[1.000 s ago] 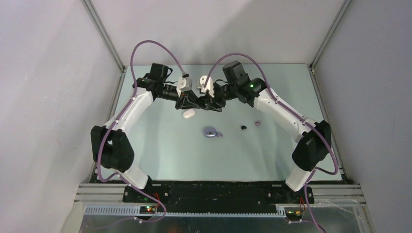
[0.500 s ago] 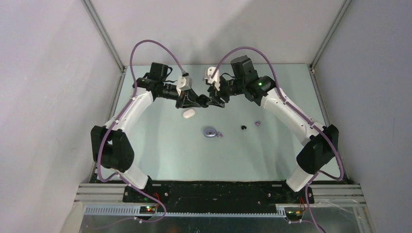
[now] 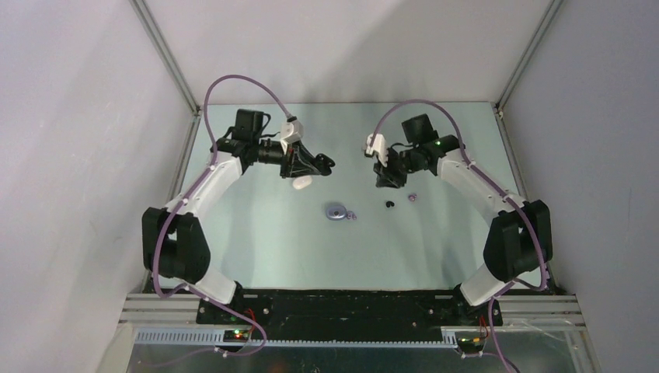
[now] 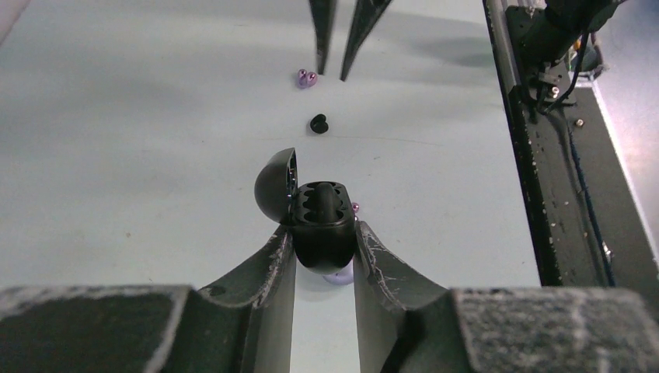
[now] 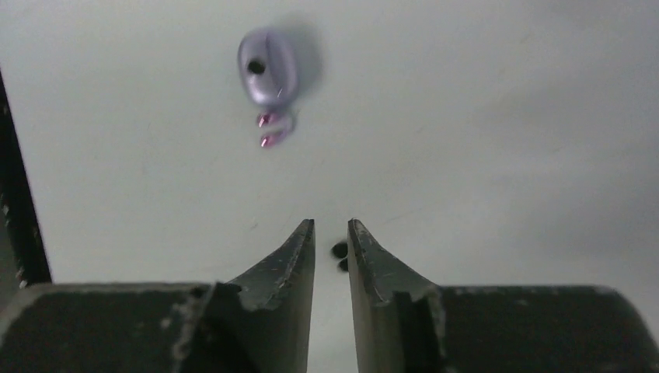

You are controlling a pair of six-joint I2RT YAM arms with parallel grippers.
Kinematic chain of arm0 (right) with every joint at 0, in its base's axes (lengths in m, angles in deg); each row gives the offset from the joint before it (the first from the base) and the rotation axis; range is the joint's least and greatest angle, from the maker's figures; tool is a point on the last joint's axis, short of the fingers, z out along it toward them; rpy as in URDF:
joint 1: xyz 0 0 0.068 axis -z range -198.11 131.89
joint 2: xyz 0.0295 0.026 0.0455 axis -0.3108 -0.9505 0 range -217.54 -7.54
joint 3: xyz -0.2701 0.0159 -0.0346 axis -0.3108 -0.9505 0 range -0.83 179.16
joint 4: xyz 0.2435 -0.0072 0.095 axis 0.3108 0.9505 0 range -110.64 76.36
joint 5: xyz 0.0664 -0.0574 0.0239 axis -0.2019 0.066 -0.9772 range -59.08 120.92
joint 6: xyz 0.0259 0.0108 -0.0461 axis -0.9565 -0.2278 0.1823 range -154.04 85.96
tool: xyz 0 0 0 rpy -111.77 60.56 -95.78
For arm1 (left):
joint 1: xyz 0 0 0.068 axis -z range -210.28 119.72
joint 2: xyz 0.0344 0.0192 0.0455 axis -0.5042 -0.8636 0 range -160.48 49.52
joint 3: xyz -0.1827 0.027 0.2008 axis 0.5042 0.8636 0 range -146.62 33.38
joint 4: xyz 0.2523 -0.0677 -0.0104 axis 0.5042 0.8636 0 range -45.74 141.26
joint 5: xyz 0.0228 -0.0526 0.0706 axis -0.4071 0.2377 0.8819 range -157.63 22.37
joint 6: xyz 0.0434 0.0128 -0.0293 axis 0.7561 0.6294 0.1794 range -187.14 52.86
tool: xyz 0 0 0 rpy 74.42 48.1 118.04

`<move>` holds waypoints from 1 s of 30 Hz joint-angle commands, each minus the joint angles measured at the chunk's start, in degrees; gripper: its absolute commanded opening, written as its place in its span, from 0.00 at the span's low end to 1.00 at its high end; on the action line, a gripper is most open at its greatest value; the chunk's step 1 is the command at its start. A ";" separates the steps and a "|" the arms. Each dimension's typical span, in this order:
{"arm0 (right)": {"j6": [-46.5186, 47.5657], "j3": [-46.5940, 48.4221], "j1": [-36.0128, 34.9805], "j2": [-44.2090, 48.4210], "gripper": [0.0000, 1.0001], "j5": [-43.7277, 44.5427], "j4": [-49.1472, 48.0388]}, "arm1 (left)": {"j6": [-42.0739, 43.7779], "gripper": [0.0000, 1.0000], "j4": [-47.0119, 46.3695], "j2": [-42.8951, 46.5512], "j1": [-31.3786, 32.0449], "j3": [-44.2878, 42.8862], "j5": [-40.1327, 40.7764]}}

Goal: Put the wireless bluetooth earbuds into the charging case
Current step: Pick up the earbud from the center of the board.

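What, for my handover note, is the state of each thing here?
black case: lid open, clamped in left gripper
right gripper: narrowly open, empty, over black earbud
black earbud: loose on table
lavender earbuds: loose on table
lavender case: on table, seemingly closed
white case: lying on table

Pale green table [image 3: 272, 249] fills the centre. White enclosure walls [image 3: 78, 155] stand at 9, 12 and 3 o'clock. Aluminium rail [image 3: 159, 308] runs along 6 o'clock.

The black case [image 4: 322, 225] hides most of the lavender case [image 4: 339, 273], and the right hand [image 5: 331, 224] half-covers the black earbud [image 5: 340, 250].
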 commanded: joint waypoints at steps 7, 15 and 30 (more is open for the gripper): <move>6.03 -3.65 3.55 -6.75 0.22 8.67 0.56 | -16.48 0.00 -15.51 6.17 -1.63 5.00 0.51; 12.10 -1.38 4.30 -15.00 0.26 13.59 1.03 | -17.66 0.00 -15.94 7.59 -2.21 6.12 1.75; 14.48 1.02 4.27 -19.83 0.29 12.08 1.77 | -18.60 0.00 -16.68 7.82 -2.29 6.39 2.37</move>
